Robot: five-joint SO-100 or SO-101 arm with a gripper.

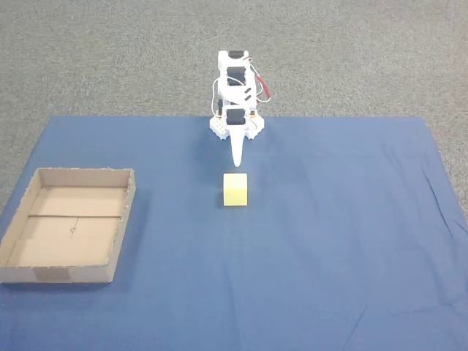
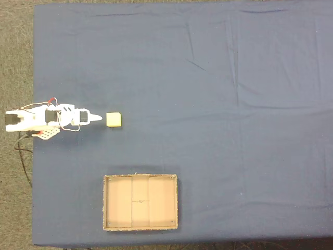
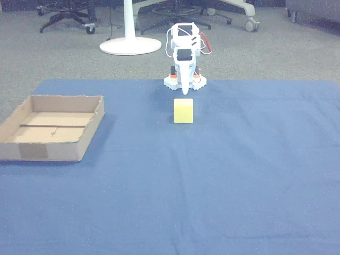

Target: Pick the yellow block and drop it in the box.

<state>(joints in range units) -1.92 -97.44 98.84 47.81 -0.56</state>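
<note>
I've got the blue cloth [image 1: 329,241] covering the desk w/ visible creases, so a low approach could drag fabric and shift things. The box [image 1: 124,219] sits well apart from the arm [image 1: 235,88], off to the left in a fixed view, so a long swing there; a weak pinch could drop the load short of the wall. The tool [image 1: 238,162] looks pressed together into one point, aimed at the yellow block [image 1: 235,189], tip just short of it. If I don't spread it first, I'd prob. just shove the cube away.
</note>
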